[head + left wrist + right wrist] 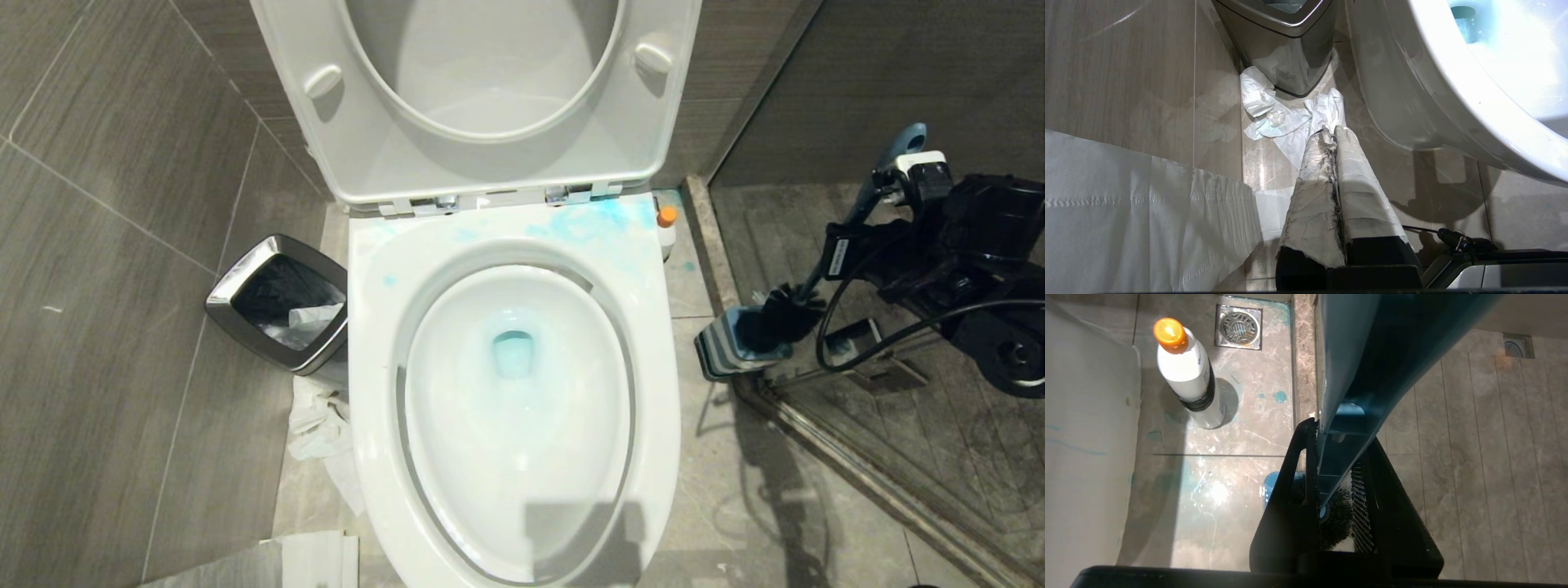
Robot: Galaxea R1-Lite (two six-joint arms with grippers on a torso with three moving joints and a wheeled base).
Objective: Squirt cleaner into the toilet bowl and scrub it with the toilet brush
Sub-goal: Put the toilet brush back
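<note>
Grey tiled walls [122, 163], glossy stone floor [735, 506], chrome-rimmed bin [277, 302].

The large white oval porcelain toilet bowl [653, 425] looked glossy and smooth. The square waste bin [245, 286] had a polished chrome rim (mirror-bright). Crumpled white paper [1286, 118] lay soft on the sheened grey stone floor tiles [1241, 428].

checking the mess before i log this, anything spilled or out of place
Yes. Blue cleaner is smeared across the back of the toilet rim, outside the bowl, with drips on the floor. Crumpled tissue lies beside the bin.
</note>
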